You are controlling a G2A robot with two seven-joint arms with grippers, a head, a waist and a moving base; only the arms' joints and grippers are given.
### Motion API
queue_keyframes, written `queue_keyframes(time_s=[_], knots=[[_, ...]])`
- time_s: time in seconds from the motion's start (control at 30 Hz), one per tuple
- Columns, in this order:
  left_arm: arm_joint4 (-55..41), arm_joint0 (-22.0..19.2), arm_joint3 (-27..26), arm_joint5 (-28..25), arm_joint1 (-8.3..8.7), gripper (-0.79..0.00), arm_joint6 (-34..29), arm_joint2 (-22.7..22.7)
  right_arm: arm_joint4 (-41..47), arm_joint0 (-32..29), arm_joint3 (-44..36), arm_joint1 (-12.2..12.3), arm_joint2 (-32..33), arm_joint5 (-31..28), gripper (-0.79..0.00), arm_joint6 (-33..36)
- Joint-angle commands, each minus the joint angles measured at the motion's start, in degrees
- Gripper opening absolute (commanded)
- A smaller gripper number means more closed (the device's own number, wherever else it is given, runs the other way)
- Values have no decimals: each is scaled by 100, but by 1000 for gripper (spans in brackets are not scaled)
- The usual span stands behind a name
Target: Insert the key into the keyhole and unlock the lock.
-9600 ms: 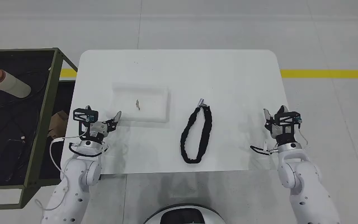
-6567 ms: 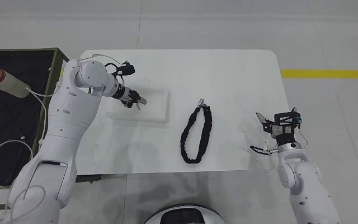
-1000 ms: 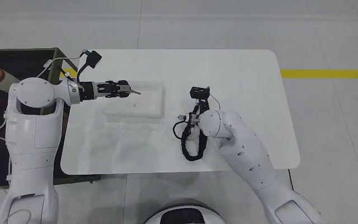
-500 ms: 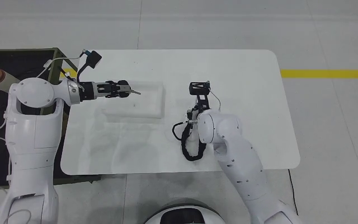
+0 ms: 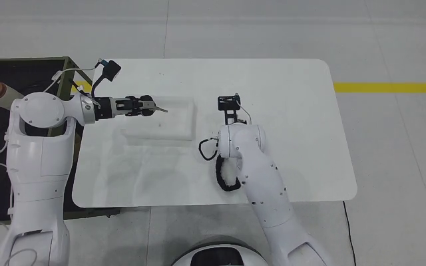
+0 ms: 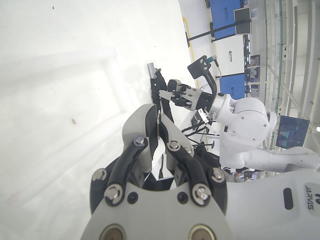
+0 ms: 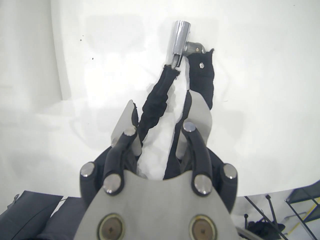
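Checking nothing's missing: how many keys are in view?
1: a small flat metal key, pinched in the left gripper over the white rectangular tray.

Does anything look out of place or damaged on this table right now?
Only minor things. The chain lock has a frayed sleeve end beside its metal barrel, and a small dark speck lies in the white tray. Nothing is spilled or broken.

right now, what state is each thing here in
left gripper: shut on the key
key: held off the table, not in the lock
chain lock: loop closed, lying on the table
right gripper: open, fingers above the chain lock
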Motion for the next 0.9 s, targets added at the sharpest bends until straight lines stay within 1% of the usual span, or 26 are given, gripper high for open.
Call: queue_keyframes(time_s=[0.0,0.1,0.2,0.33,0.57,0.6,0.63,0.7,0.73,0.77,0.87], knots=[[0,0,0,0,0,-785,0,0,-190,60,128,-133,101,-56,-406,58],[0,0,0,0,0,-785,0,0,-188,225,375,-237,188,-137,-416,138],[0,0,0,0,0,-785,0,0,-225,359,635,-294,204,-97,-419,97],[0,0,0,0,0,-785,0,0,-183,510,947,-336,228,-45,-440,46],[0,0,0,0,0,-785,0,0,-211,686,1396,-395,284,78,-449,-78],[0,0,0,0,0,-785,0,0,-237,700,1447,-401,298,96,-508,-96],[0,0,0,0,0,-785,0,0,-233,716,1481,-407,318,110,-588,-109],[0,0,0,0,0,-785,0,0,-242,753,1574,-415,345,107,-668,-107],[0,0,0,0,0,-785,0,0,-268,773,1625,-419,356,109,-723,-108],[0,0,0,0,0,-785,0,0,-312,784,1665,-424,358,123,-748,-123],[0,0,0,0,0,-785,0,0,-318,798,1738,-435,374,166,-785,-166]])
